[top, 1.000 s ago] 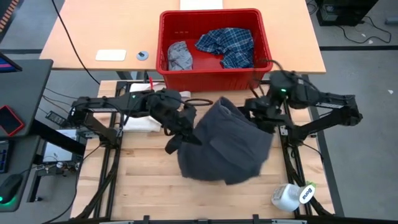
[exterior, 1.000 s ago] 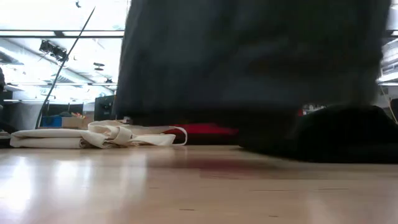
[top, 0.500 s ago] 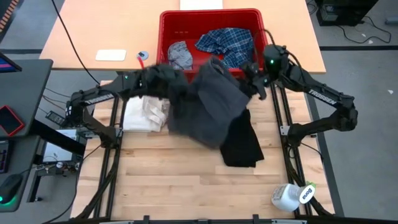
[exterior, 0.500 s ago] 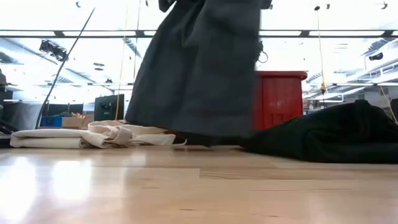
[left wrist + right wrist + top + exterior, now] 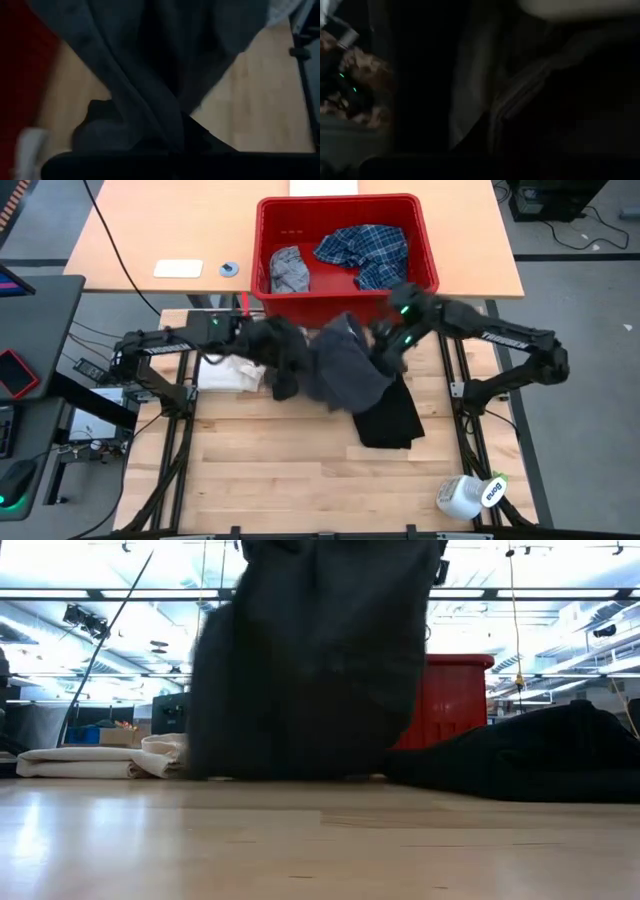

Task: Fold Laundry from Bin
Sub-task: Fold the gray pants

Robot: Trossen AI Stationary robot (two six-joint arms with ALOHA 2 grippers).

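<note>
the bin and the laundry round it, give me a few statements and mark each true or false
1. The red bin is empty. False: a plaid shirt and a light grey garment lie in it.
2. Both tools are shut on the dark grey garment. True: the left tool holds one side, the right tool the other.
3. A black garment lies on the wooden table. True.
4. The cream-white cloth is inside the bin. False: it lies on the table by the left arm.
5. The white bottle stands in the bin. False: it lies at the table's near right corner.
</note>
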